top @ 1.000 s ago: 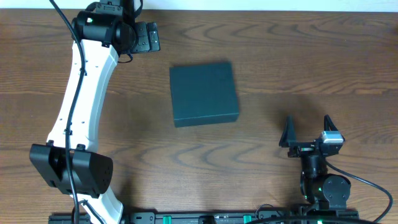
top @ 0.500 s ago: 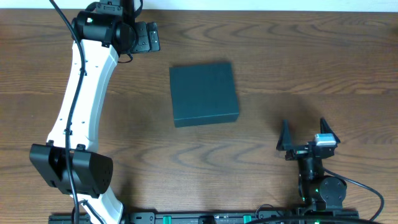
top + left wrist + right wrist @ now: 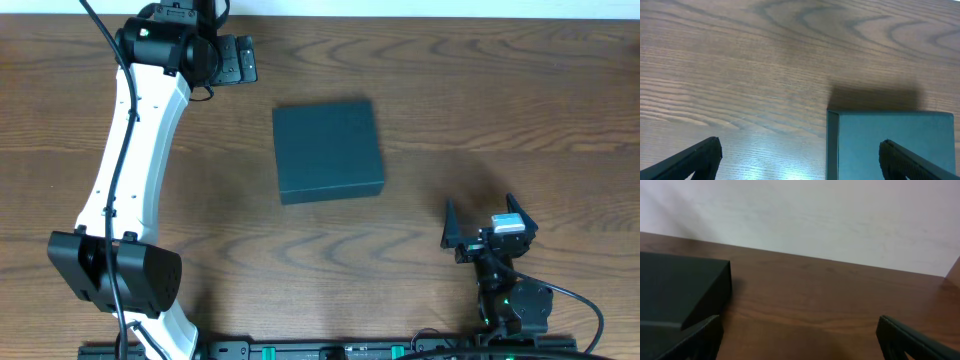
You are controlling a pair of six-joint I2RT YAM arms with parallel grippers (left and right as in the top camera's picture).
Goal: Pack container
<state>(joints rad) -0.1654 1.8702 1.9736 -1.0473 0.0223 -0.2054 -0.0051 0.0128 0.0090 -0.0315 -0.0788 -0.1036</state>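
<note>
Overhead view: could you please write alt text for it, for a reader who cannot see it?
A closed dark teal container lies at the middle of a wooden table. The left pincer stands open past its far left corner, the right pincer open near the front right; neither touches it.

Saw container (image 3: 328, 150) lying closed on table (image 3: 480, 90); found right gripper (image 3: 481, 206) spread wide near front edge, left gripper (image 3: 238, 60) far back.

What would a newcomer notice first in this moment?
The dark teal container lies closed, alone at the middle of the wooden table. The long white left arm stretches up the left side, the left hand open near the far edge; the right hand sits open at the near right, empty.
</note>
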